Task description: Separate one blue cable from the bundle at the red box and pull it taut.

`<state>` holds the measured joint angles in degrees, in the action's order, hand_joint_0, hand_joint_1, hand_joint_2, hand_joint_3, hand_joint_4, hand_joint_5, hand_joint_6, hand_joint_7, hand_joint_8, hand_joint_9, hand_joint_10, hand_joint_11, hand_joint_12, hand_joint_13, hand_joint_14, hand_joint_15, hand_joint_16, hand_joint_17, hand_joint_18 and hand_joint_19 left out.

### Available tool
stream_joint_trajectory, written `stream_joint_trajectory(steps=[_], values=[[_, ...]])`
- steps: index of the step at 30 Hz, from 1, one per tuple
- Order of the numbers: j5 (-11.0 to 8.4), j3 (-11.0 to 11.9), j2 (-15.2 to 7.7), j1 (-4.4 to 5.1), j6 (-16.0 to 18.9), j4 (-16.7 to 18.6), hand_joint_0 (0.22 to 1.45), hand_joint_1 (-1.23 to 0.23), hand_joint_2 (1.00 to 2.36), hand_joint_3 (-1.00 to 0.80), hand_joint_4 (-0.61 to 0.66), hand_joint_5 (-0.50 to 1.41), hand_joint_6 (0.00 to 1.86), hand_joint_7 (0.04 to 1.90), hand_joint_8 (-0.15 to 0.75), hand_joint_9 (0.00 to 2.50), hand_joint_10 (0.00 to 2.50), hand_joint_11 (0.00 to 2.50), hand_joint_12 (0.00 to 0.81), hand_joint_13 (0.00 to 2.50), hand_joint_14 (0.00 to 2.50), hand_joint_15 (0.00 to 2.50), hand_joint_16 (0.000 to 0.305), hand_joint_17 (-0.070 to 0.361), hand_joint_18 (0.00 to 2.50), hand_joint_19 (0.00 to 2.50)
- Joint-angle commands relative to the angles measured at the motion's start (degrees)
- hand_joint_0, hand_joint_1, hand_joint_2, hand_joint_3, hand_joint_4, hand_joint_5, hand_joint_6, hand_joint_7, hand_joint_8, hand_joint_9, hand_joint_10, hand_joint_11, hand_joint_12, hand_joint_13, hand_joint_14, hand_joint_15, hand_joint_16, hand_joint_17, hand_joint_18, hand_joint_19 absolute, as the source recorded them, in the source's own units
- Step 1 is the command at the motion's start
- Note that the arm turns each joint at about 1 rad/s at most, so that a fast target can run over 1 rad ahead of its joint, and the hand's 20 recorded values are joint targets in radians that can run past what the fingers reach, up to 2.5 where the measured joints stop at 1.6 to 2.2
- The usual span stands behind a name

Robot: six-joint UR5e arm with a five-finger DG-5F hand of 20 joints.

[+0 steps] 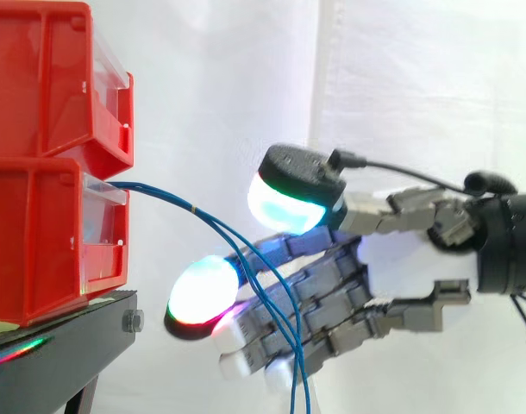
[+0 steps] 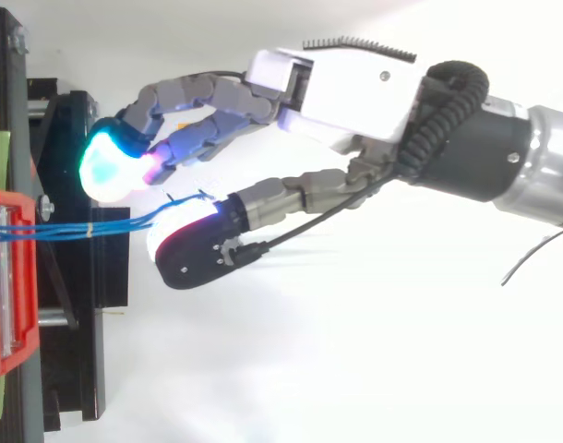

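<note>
The blue cables (image 1: 194,210) are seen leaving the lower red box (image 1: 47,241) at the left, running rightward, then drooping to the bottom edge. The hand (image 2: 346,88) is stretched leftward, its fingers spread wide with nothing clasped. The cables are possibly brushed by them.

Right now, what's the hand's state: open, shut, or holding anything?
Hand: open, fingers relaxed; the blue cables hang slack across them, not pinched.
</note>
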<state>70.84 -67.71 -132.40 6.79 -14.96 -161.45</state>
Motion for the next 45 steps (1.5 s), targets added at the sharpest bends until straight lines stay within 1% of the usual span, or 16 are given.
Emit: stream_joint_trajectory(steps=[1, 2, 3, 4, 7, 10, 15, 19, 21, 25, 27, 31, 33, 36, 39, 45], values=[[0.52, 2.1, -2.7, -0.02, 1.2, 1.6, 0.55, -0.61, 1.00, -0.50, 0.22, -0.19, 0.50, 0.82, 0.284, 0.70, 0.01, 0.38, 0.350, 0.64, 0.01, 0.30, 0.048, 0.108, 0.58, 0.47], [0.52, 2.1, -2.7, -0.02, 1.2, 1.6, 0.55, -0.61, 1.00, -0.50, 0.23, -0.18, 0.50, 0.84, 0.283, 0.71, 0.01, 0.39, 0.349, 0.64, 0.01, 0.30, 0.048, 0.108, 0.59, 0.48], [0.96, 3.1, -3.4, -0.02, 1.6, 1.7, 0.55, -0.61, 1.00, -0.50, 0.24, -0.18, 0.50, 0.86, 0.286, 0.72, 0.01, 0.39, 0.350, 0.65, 0.01, 0.30, 0.048, 0.108, 0.59, 0.48], [1.05, 3.5, -3.4, -0.02, 1.6, 1.7, 0.56, -0.61, 1.00, -0.50, 0.25, -0.17, 0.50, 0.92, 0.288, 0.73, 0.01, 0.40, 0.351, 0.66, 0.01, 0.31, 0.048, 0.108, 0.60, 0.48], [1.31, 3.6, -3.4, 0.15, 1.3, 1.8, 0.56, -0.61, 1.00, -0.50, 0.25, -0.15, 0.50, 1.01, 0.290, 0.74, 0.01, 0.41, 0.354, 0.67, 0.01, 0.32, 0.047, 0.107, 0.61, 0.48], [1.49, 3.6, -3.4, -0.02, 1.6, 1.6, 0.56, -0.61, 1.00, -0.50, 0.24, -0.14, 0.50, 1.07, 0.292, 0.76, 0.02, 0.43, 0.351, 0.68, 0.01, 0.33, 0.048, 0.107, 0.62, 0.48], [2.55, 3.6, -3.4, -0.29, 2.4, 1.2, 0.57, -0.61, 1.00, -0.50, 0.23, -0.13, 0.50, 1.16, 0.292, 0.78, 0.02, 0.44, 0.346, 0.70, 0.01, 0.33, 0.048, 0.107, 0.62, 0.49], [2.72, 3.6, -3.4, -0.37, 2.7, 1.6, 0.58, -0.61, 1.00, -0.50, 0.22, -0.12, 0.50, 1.18, 0.296, 0.80, 0.01, 0.46, 0.347, 0.70, 0.01, 0.34, 0.048, 0.107, 0.63, 0.49], [2.90, 3.6, -3.4, -0.46, 2.8, 1.6, 0.58, -0.60, 1.00, -0.49, 0.21, -0.12, 0.50, 1.22, 0.294, 0.82, 0.01, 0.47, 0.345, 0.71, 0.01, 0.35, 0.047, 0.107, 0.63, 0.50], [4.39, 3.6, -3.4, -0.64, 4.2, 1.6, 0.58, -0.58, 1.00, -0.50, 0.19, -0.11, 0.50, 1.27, 0.300, 0.84, 0.01, 0.47, 0.344, 0.73, 0.01, 0.35, 0.047, 0.107, 0.63, 0.51], [4.65, 3.6, -3.4, -0.73, 4.5, 1.6, 0.57, -0.53, 1.00, -0.50, 0.20, -0.10, 0.50, 1.28, 0.301, 0.85, 0.02, 0.49, 0.346, 0.73, 0.01, 0.35, 0.048, 0.108, 0.64, 0.51], [5.36, 3.6, -3.4, -0.81, 5.3, 1.6, 0.56, -0.50, 1.00, -0.50, 0.20, -0.10, 0.50, 1.30, 0.302, 0.86, 0.02, 0.49, 0.351, 0.74, 0.01, 0.36, 0.049, 0.110, 0.65, 0.52], [6.06, 3.6, -3.4, -0.99, 5.9, 1.5, 0.56, -0.50, 1.00, -0.50, 0.20, -0.10, 0.50, 1.31, 0.303, 0.86, 0.02, 0.50, 0.352, 0.74, 0.01, 0.36, 0.049, 0.110, 0.66, 0.51], [6.32, 3.6, -3.4, -1.17, 6.3, 1.6, 0.56, -0.50, 1.00, -0.50, 0.20, -0.10, 0.50, 1.33, 0.307, 0.88, 0.02, 0.52, 0.352, 0.75, 0.01, 0.36, 0.049, 0.111, 0.66, 0.51], [6.68, 4.2, -3.4, -1.34, 6.5, 1.3, 0.56, -0.52, 1.00, -0.50, 0.20, -0.10, 0.50, 1.36, 0.310, 0.90, 0.02, 0.52, 0.353, 0.76, 0.01, 0.37, 0.049, 0.111, 0.67, 0.51], [7.03, 4.7, -3.4, -1.34, 6.5, 1.6, 0.58, -0.55, 1.00, -0.50, 0.19, -0.09, 0.50, 1.40, 0.308, 0.93, 0.02, 0.53, 0.347, 0.78, 0.01, 0.37, 0.049, 0.109, 0.68, 0.52]])
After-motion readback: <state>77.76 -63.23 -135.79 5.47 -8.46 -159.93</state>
